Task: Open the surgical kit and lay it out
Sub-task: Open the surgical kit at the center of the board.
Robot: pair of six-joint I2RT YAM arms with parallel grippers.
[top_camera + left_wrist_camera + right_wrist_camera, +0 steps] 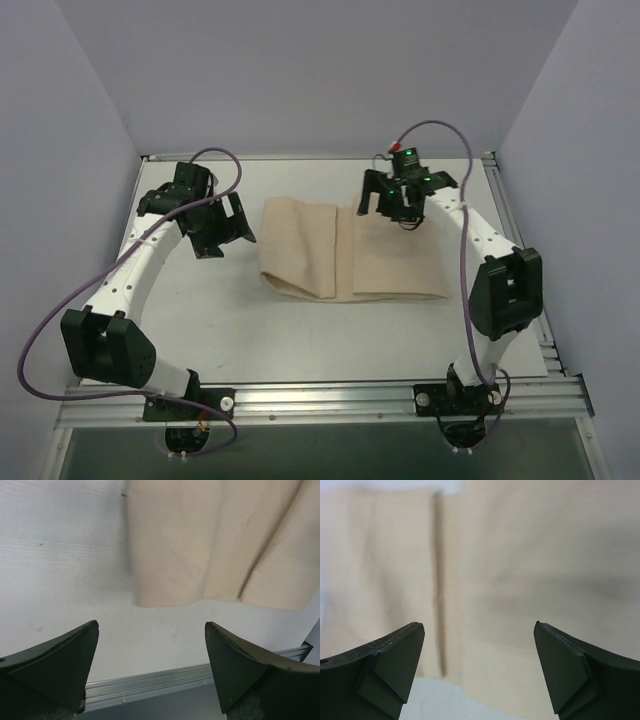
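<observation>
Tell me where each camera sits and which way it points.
Top external: above, behind the robot, looking down on table, left arm, right arm, folded cloth wrap.
Left wrist: on its arm, looking past the open left hand at the wrap's corner and table.
Right wrist: close above the wrap, open right hand framing it.
Shared: all three show the wrap.

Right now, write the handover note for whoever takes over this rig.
The cloth wrap lies folded in the middle of the table; no tray or instruments in view.
The left claw is open and empty, over bare table just off the wrap's left edge.
The right claw is open and empty, above the wrap's far right part.
Done: nothing unfolded yet.
Left: grip the flaps, open the wrap, lay out the contents.
</observation>
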